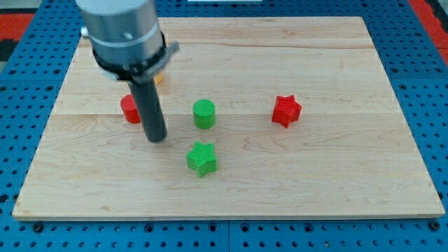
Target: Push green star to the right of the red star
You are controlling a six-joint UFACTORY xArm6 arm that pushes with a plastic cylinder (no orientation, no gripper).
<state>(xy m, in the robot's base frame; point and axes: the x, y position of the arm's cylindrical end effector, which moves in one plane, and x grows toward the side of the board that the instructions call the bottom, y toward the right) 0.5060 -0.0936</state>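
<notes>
The green star (201,158) lies on the wooden board (315,175), a little below the middle. The red star (286,110) lies up and to its right, well apart from it. My tip (155,137) rests on the board to the left of the green star and slightly above it, with a gap between them. The dark rod rises from the tip to the grey arm at the view's top left.
A green cylinder (204,113) stands just above the green star, right of my rod. A red block (129,108) is partly hidden behind the rod on its left. A yellow block (159,78) peeks out under the arm.
</notes>
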